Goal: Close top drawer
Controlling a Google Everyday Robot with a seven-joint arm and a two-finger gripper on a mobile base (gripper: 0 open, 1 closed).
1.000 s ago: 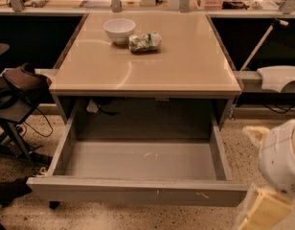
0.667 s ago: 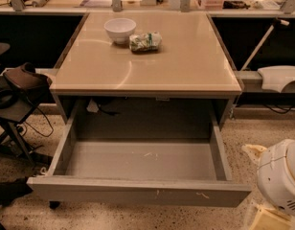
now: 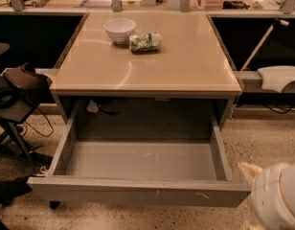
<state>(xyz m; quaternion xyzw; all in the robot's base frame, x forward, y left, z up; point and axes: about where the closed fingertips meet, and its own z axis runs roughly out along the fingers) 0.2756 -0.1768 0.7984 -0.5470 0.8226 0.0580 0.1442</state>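
The top drawer (image 3: 138, 191) is pulled far out from under the beige table top (image 3: 186, 66). Its flat grey front faces me, with small pale scratches right of centre. Its grey scuffed inside (image 3: 142, 159) is empty. My arm's white casing (image 3: 277, 200) fills the bottom right corner, just right of the drawer's front right corner. A pale part of the gripper (image 3: 246, 169) sticks up at its left edge, close to that corner. I see no contact with the drawer.
A white bowl (image 3: 119, 29) and a crumpled green snack bag (image 3: 145, 41) sit at the back of the table top. A dark chair with a brown bag (image 3: 23, 83) stands left. A white object (image 3: 279, 76) lies on the right rail. Speckled floor lies around.
My arm's white casing has sunk lower in the bottom right corner. The drawer has not moved.
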